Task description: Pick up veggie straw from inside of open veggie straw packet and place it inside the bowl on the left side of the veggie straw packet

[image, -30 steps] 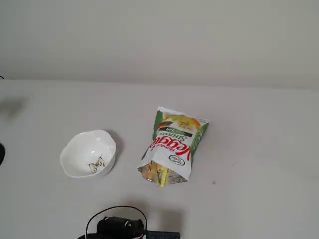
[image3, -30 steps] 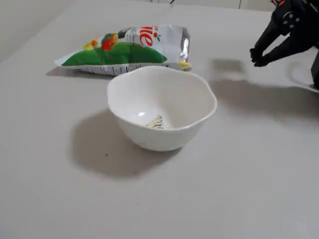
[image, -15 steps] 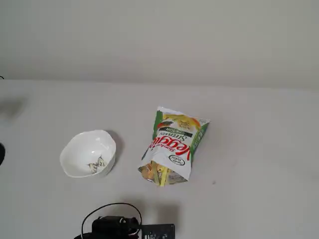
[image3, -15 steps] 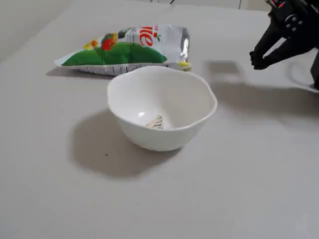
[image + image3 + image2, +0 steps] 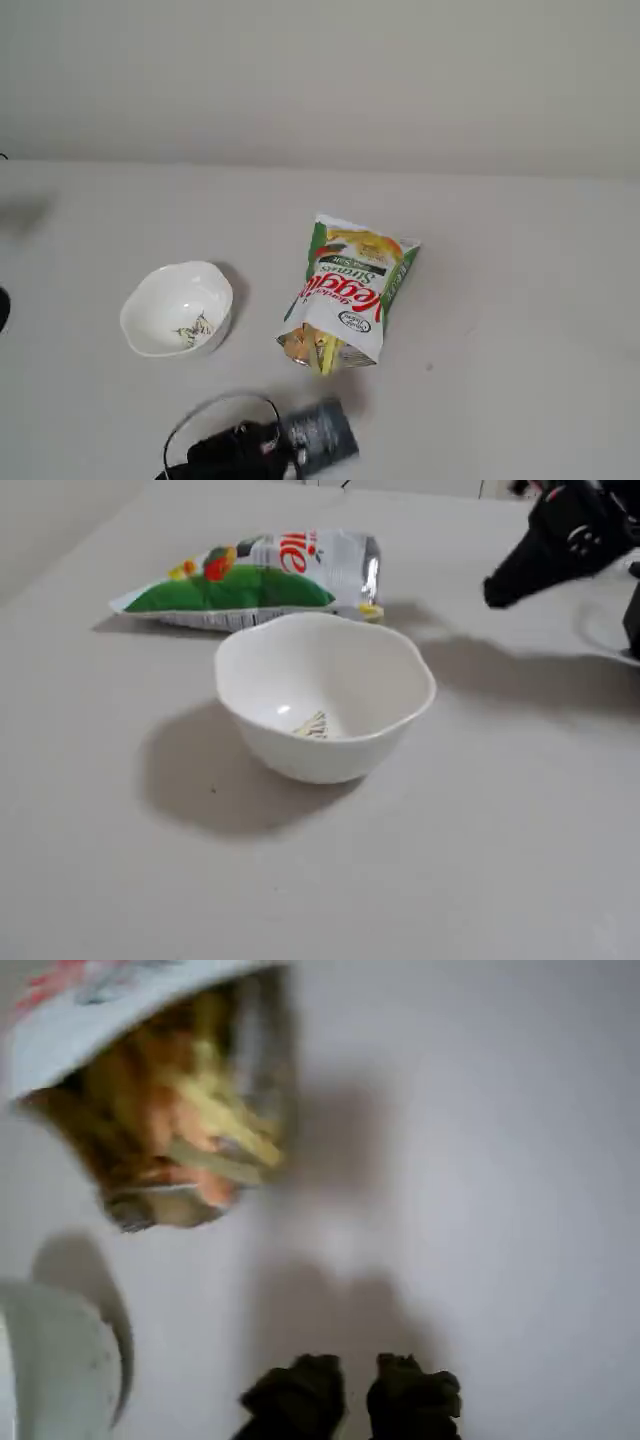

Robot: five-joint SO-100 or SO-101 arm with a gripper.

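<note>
Wrist view, hand slightly parted, empty, short of veggie straw packet

Soft, even indoor light; the wrist view is heavily blurred.
The bowl casts a soft shadow leftward on the desk; the claw is smeared.

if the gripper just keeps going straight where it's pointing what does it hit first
Probably the open mouth of the veggie straw packet. In the wrist view the gripper points up the frame across bare table, with the mouth ahead and somewhat left; depth is unclear, so it may pass just beside it.
</note>
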